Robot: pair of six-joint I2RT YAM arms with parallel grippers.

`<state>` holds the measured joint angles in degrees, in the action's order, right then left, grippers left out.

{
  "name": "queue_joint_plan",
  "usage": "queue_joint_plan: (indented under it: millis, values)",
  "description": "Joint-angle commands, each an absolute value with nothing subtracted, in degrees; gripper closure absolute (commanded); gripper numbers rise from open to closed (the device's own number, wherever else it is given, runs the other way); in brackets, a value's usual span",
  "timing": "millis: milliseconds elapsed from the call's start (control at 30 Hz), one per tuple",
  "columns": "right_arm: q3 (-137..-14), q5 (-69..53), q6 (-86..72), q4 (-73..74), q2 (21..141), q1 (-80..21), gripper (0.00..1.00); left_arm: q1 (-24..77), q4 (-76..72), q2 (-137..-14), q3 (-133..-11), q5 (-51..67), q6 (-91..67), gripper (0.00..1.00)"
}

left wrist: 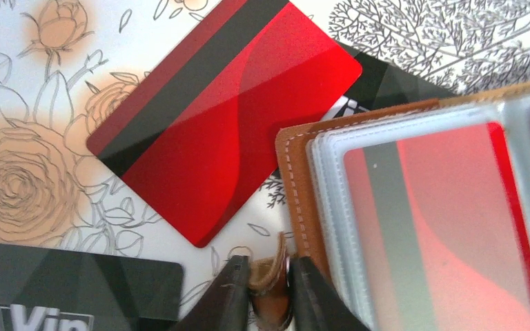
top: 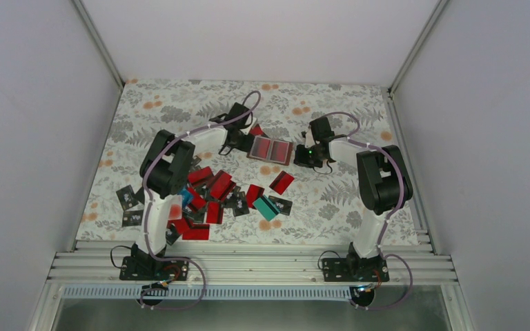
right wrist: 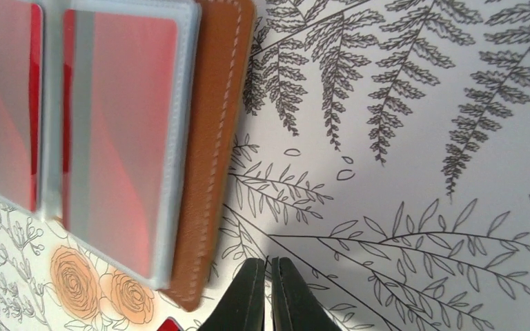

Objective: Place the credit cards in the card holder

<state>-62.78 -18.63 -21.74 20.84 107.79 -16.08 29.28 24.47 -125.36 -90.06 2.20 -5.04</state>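
Observation:
The brown card holder (top: 270, 149) lies open on the flowered cloth with red credit cards showing in its clear pockets (right wrist: 117, 138). My left gripper (left wrist: 269, 279) is shut on the holder's small brown strap tab (left wrist: 274, 270), at the holder's left edge (left wrist: 303, 172). A loose red card (left wrist: 228, 117) lies just beside it, with a black card (left wrist: 76, 289) nearby. To the right of the holder's brown cover (right wrist: 214, 138), my right gripper (right wrist: 269, 265) is shut and holds nothing. Several red, black and teal credit cards (top: 207, 193) lie heaped nearer the arm bases.
Another black card (left wrist: 386, 83) lies partly under the holder's far corner. One red card (top: 281, 182) and a teal one (top: 265, 207) lie apart from the heap. White walls close in the cloth on three sides, and a metal rail (top: 248, 258) runs along the near edge.

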Motion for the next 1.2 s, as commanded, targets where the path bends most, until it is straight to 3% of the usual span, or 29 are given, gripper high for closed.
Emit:
queue_joint_plan:
  millis: [0, 267, 667, 1167]
  values:
    - [-62.7, -20.9, -21.4, 21.5, 108.4, -16.2, 0.93, 29.0, 24.2, -122.9, -86.6, 3.3, -6.3, 0.96]
    - [-61.3, -27.3, -26.2, 17.9, 105.4, -11.7, 0.86, 29.7, 20.4, -117.7, -77.7, 7.0, -7.5, 0.98]
    - [-60.9, -41.5, -26.3, 13.7, 109.6, -8.2, 0.49, 30.5, 16.0, -114.1, -70.5, 11.5, -10.1, 0.98]
    - [-60.6, -55.3, -28.0, 12.6, 112.1, -8.6, 0.48, 32.4, 15.0, -114.4, -70.7, 12.6, -12.2, 0.98]
